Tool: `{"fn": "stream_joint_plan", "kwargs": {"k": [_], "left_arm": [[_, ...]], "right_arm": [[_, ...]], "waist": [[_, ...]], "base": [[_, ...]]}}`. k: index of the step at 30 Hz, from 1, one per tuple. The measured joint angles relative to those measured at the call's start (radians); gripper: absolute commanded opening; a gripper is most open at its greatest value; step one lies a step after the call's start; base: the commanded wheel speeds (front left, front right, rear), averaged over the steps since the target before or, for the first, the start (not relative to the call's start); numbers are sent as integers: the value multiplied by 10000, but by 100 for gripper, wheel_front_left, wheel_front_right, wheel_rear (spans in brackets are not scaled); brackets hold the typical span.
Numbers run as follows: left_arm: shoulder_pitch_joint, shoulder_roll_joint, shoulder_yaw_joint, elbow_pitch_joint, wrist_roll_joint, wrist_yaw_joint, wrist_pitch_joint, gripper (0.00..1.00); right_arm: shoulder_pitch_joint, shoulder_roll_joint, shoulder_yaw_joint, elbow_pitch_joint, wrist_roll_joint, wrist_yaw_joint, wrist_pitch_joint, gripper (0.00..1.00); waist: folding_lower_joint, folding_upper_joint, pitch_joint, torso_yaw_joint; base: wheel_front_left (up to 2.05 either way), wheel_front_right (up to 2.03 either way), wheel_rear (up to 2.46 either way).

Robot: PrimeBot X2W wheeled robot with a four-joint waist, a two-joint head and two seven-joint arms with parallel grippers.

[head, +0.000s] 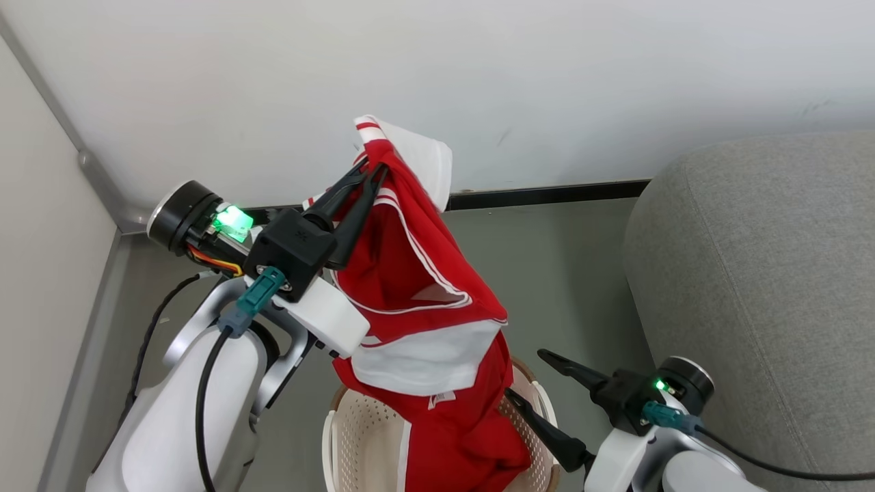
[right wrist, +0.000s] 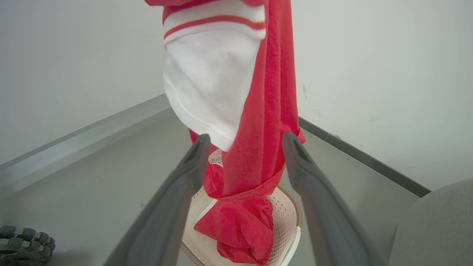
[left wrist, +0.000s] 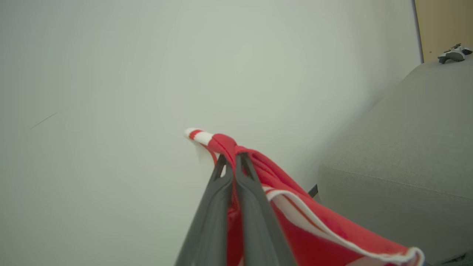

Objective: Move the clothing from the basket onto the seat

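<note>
The left gripper (head: 372, 172) is clenched on the top edge of the clothing (head: 417, 287), which hangs from its fingertips with the lower end reaching down into the basket (head: 355, 444). The right gripper (head: 528, 374) stands spread wide and empty just beside the hanging fabric. The seat (head: 752, 273) lies off to the right.

Clothing (head: 410, 273): bright red, broad white panels, thin white piping lines; white cuff band crossed by red stripes.
Basket (head: 359, 444): cream-white, dotted all over with small round holes, brown rim.
Seat (head: 752, 273): mid grey, fine woven texture.
Left gripper (head: 372, 171), right gripper (head: 523, 373): black fingers, black housings, green lights, teal plugs.
Forearm (head: 171, 410): white shell, silver bracket.
Wall (head: 547, 68): off-white.
Floor (head: 560, 273): grey.
Skirting (head: 547, 195): black.
</note>
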Motion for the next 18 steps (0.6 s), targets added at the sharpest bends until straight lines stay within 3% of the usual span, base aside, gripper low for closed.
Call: {"fn": "stream_joint_plan", "kwargs": {"k": [18], "left_arm": [[-19,-268,-610,-1012,-251,-169,1058,0]], "right_arm": [[-910,339,853,596,564,0,-217,100]], "waist": [[0,0,44,280]], "base": [[0,0,0]]}}
